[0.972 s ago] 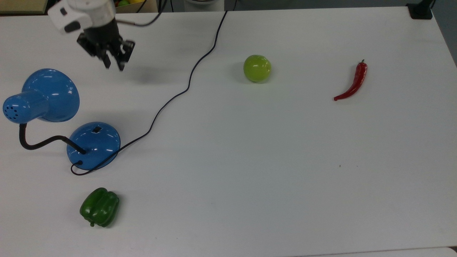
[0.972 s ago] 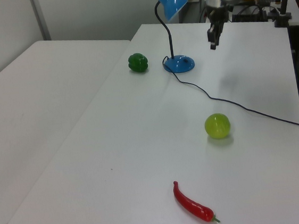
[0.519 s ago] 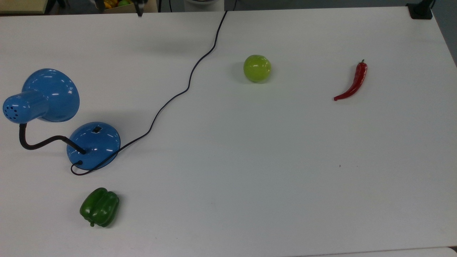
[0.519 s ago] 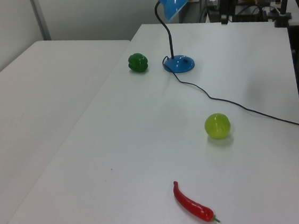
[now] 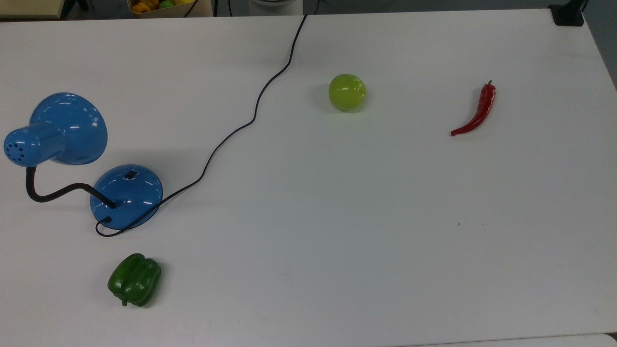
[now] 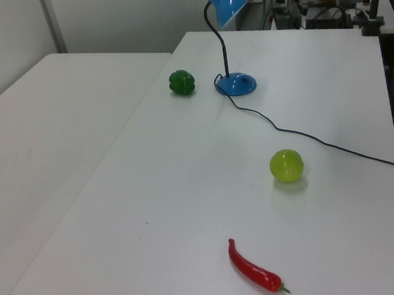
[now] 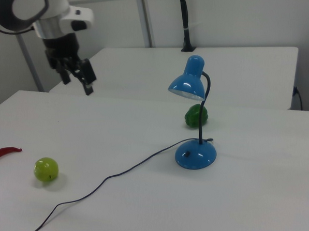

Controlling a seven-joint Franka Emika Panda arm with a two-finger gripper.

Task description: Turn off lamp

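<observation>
A big white table [image 5: 366, 250] is taking up most of the room here, with a second white table [image 6: 47, 128] sitting just beside it on the left view's left and pale wall panels standing behind. The robot arm's gripper [image 7: 85, 77] is hanging high above the table at the right view's far left, well apart from everything, its two fingers pointing down with a wide gap between them and nothing in them.

The lamp [image 5: 126, 195] is standing upright at the top view's left, its blue dome base resting on the table, the black gooseneck curving up to the cone shade [image 5: 67, 127]. Its black cord [image 5: 250, 120] is trailing across the table toward the far edge. A green bell pepper [image 5: 134, 279] is lying near the base, a green apple [image 5: 347, 92] sits mid-table, and a red chilli [image 5: 476, 112] is lying at the top view's right.
</observation>
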